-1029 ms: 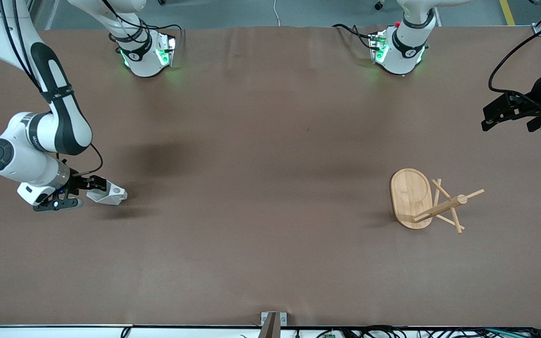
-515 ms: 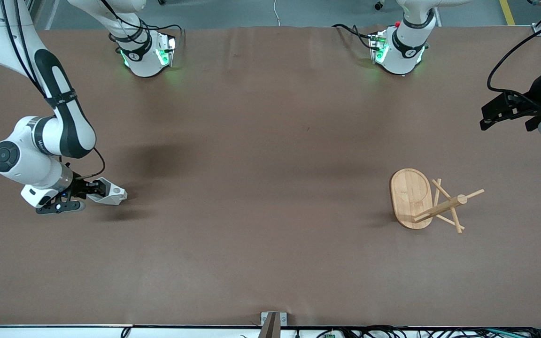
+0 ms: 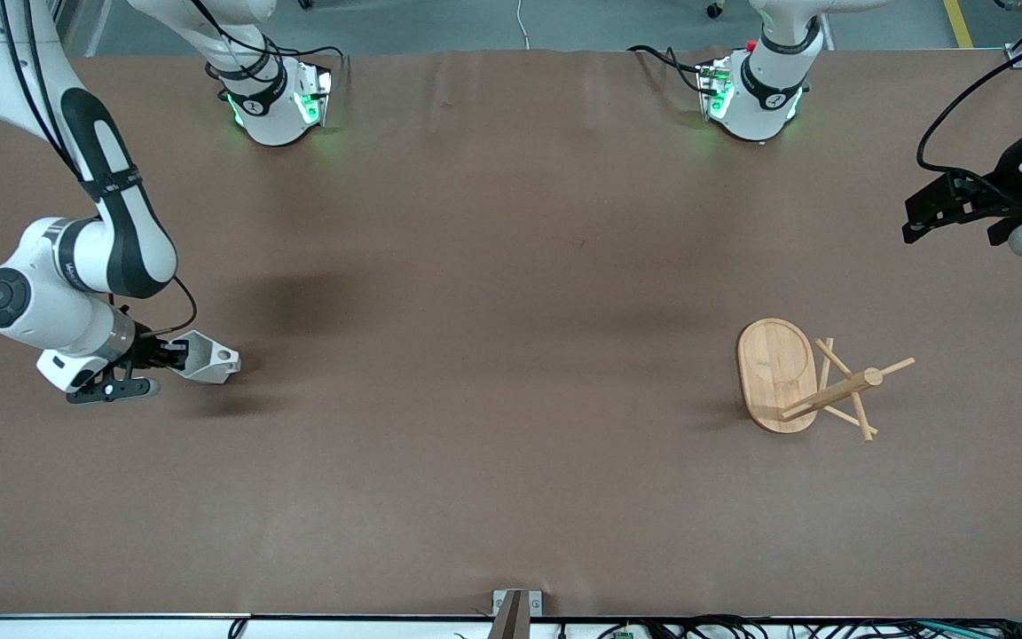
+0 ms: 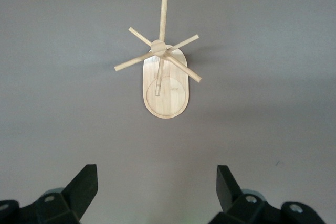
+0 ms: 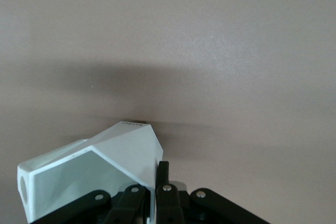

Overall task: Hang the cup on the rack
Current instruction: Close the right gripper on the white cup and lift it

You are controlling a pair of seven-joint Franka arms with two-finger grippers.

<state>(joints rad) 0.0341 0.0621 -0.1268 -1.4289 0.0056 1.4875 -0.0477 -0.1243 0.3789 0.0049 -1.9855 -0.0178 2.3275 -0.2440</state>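
A brown cloth-covered table (image 3: 493, 337) fills the frame. At lower right a light bamboo mug rack (image 3: 808, 382) stands on its oval base, pegs crossing.

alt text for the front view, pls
The right gripper is shut on the white cup at the right arm's end of the brown table. At the left arm's end the bamboo rack stands with bare pegs. The left gripper, open, waits above the table near there.
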